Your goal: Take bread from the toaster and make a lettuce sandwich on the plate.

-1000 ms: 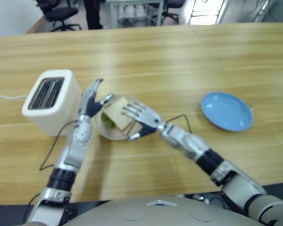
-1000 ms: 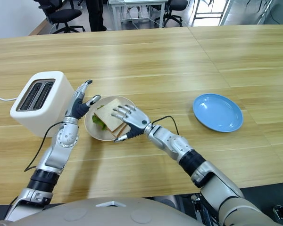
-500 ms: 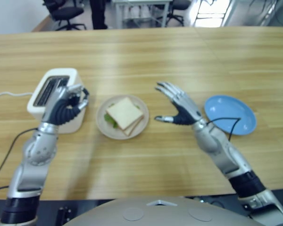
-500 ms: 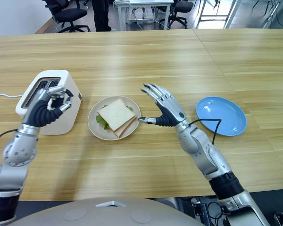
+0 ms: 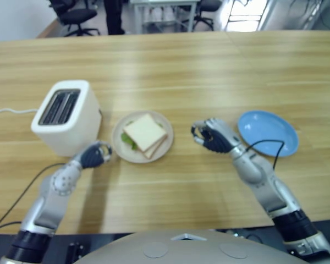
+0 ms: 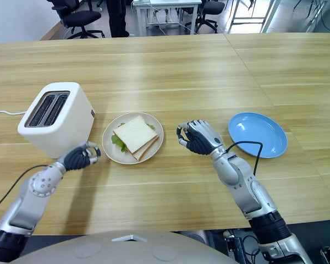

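The sandwich (image 6: 135, 135) was stacked on the beige plate (image 6: 117, 155), flanked by the left hand (image 6: 80, 157) and right hand (image 6: 198, 137), both curled empty; its top slice could be dislodged were the plate bumped.

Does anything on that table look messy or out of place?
Only a small thing: on the beige plate, the top bread slice sits twisted against the lower slice, whose edge pokes out at the near right, and lettuce peeks out on the left. Nothing looks spilled or damaged.
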